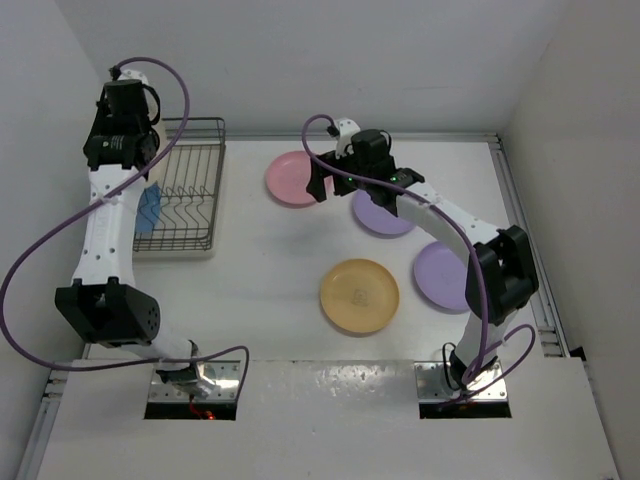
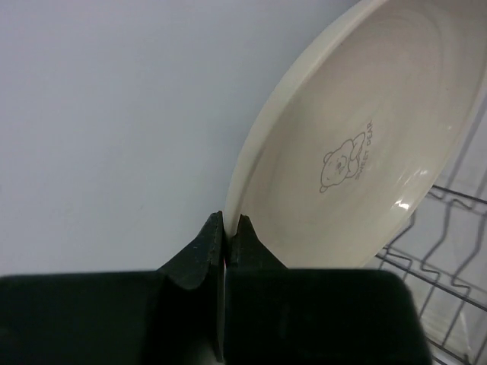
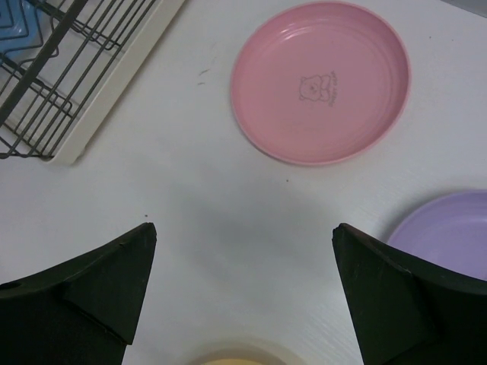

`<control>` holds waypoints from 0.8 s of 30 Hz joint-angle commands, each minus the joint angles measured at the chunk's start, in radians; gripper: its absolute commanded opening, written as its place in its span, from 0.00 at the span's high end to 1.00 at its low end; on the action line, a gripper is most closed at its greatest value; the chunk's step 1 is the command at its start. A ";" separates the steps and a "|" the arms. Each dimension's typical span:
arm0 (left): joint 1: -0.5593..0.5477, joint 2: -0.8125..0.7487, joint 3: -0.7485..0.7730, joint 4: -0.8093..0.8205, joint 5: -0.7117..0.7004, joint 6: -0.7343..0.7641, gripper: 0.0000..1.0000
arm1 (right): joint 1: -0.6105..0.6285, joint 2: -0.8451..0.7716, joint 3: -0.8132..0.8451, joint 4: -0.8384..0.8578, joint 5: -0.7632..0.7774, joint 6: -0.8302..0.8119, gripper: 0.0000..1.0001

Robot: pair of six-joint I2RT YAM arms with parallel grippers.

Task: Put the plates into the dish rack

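My left gripper (image 2: 228, 226) is shut on the rim of the cream plate (image 2: 358, 144) and holds it on edge, tilted, over the dish rack (image 2: 449, 255). From above, that gripper (image 1: 148, 150) is at the rack's (image 1: 190, 185) far left end, and a blue plate (image 1: 150, 210) stands in the rack. My right gripper (image 3: 243, 232) is open and empty above bare table. The pink plate (image 3: 319, 80) lies just ahead of it and a lavender plate (image 3: 449, 236) to its right. The pink (image 1: 293, 180), two lavender (image 1: 385, 218) (image 1: 445, 275) and orange (image 1: 359, 296) plates lie flat.
The rack's cream tray base (image 3: 114, 91) and the blue plate (image 3: 19, 19) show at the upper left of the right wrist view. A pale plate rim (image 3: 236, 356) shows at that view's bottom edge. White walls close in the table on the left, back and right.
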 commanded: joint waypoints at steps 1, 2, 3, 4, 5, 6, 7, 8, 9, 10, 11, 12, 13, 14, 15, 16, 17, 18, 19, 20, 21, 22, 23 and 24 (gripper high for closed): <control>0.010 -0.051 -0.065 0.079 -0.199 -0.052 1.00 | 0.000 -0.013 0.086 -0.017 0.020 0.029 0.01; 0.010 -0.060 -0.085 0.103 -0.199 -0.061 1.00 | 0.001 0.001 0.100 -0.022 0.015 0.029 0.01; 0.010 -0.060 -0.105 0.116 -0.199 -0.061 1.00 | 0.003 0.011 0.123 -0.027 0.015 0.034 0.01; 0.019 -0.074 -0.142 0.130 -0.229 -0.061 1.00 | 0.006 0.016 0.141 -0.027 0.012 0.038 0.01; 0.019 -0.084 -0.160 0.148 -0.244 -0.049 1.00 | 0.001 0.016 0.150 -0.027 0.012 0.043 0.01; 0.019 -0.085 -0.180 0.188 -0.260 -0.037 1.00 | 0.004 0.019 0.152 -0.024 0.014 0.051 0.01; 0.019 -0.095 -0.221 0.212 -0.274 -0.020 1.00 | 0.004 0.019 0.161 -0.021 0.014 0.055 0.01; 0.030 -0.095 -0.243 0.234 -0.283 -0.020 1.00 | 0.003 0.022 0.166 -0.022 0.012 0.055 0.02; 0.030 -0.106 -0.261 0.270 -0.283 -0.011 1.00 | 0.001 0.022 0.169 -0.028 0.012 0.060 0.02; 0.030 -0.106 -0.304 0.292 -0.292 -0.011 1.00 | 0.004 0.022 0.175 -0.030 0.014 0.060 0.02; 0.030 -0.115 -0.323 0.321 -0.292 -0.011 1.00 | 0.004 0.025 0.176 -0.036 0.014 0.063 0.02; 0.030 -0.115 -0.343 0.340 -0.301 -0.011 1.00 | 0.004 0.022 0.178 -0.037 0.014 0.065 0.02; 0.030 -0.115 -0.382 0.358 -0.313 0.000 1.00 | 0.004 0.019 0.178 -0.037 0.012 0.066 0.02; 0.030 -0.115 -0.403 0.378 -0.323 0.000 1.00 | 0.004 0.018 0.178 -0.042 0.012 0.066 0.02; 0.030 -0.115 -0.421 0.424 -0.335 0.009 1.00 | 0.006 0.015 0.178 -0.047 0.012 0.065 0.02; 0.030 -0.115 -0.435 0.442 -0.335 0.009 1.00 | 0.004 0.016 0.180 -0.051 0.012 0.063 0.02; 0.030 -0.115 -0.458 0.459 -0.344 0.009 1.00 | 0.004 0.012 0.180 -0.051 0.012 0.065 0.02; 0.030 -0.115 -0.458 0.481 -0.344 0.009 1.00 | 0.004 0.010 0.178 -0.059 0.014 0.060 0.02; 0.030 -0.115 -0.467 0.481 -0.344 -0.001 1.00 | 0.004 0.008 0.178 -0.063 0.012 0.060 0.02; 0.030 -0.106 -0.467 0.493 -0.355 -0.012 1.00 | 0.004 0.005 0.176 -0.066 0.015 0.060 0.02; 0.030 -0.106 -0.479 0.502 -0.355 -0.012 1.00 | 0.004 0.001 0.175 -0.066 0.015 0.061 0.02; 0.021 -0.106 -0.479 0.502 -0.366 -0.021 1.00 | 0.004 0.004 0.172 -0.065 0.015 0.060 0.02; 0.021 -0.095 -0.502 0.512 -0.366 -0.031 1.00 | 0.004 -0.002 0.166 -0.068 0.014 0.063 0.02; 0.021 -0.095 -0.513 0.512 -0.366 -0.031 1.00 | 0.004 -0.004 0.164 -0.067 0.015 0.065 0.02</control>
